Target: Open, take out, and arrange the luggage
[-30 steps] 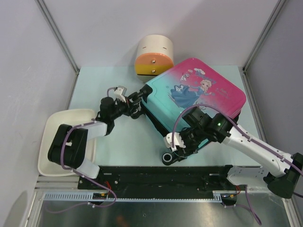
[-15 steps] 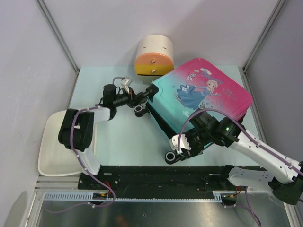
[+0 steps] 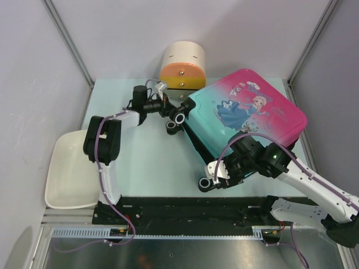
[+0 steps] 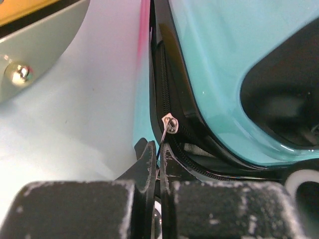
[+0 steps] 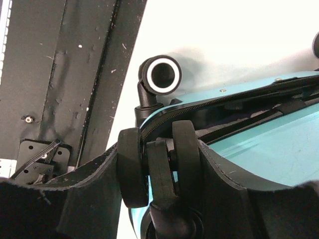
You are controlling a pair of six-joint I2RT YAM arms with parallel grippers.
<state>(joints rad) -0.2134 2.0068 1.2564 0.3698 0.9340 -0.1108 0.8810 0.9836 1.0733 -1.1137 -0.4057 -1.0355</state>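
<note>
The luggage (image 3: 249,112) lies flat at the right of the table, teal fading to pink, with a princess print on top. My left gripper (image 3: 169,107) reaches its back-left corner and is shut on the thin zipper pull (image 4: 164,135) that hangs from the slider (image 4: 171,123) on the black zip line beside the teal shell (image 4: 219,64). My right gripper (image 3: 225,171) is at the luggage's front corner, jaws clamped on a twin black caster wheel (image 5: 159,164). A second wheel (image 5: 160,74) with a white ring sits just beyond it.
A cream cylindrical box (image 3: 182,67) with orange-yellow drawers stands just behind the luggage's left corner; its drawer knob (image 4: 17,73) is close to my left fingers. A white tray (image 3: 67,168) lies at the left edge. The black base rail (image 3: 185,210) runs along the near edge.
My left gripper has travelled toward the back with the zipper pull, arm stretching out. The luggage has shifted right and back, and the right gripper moved with the wheel.
</note>
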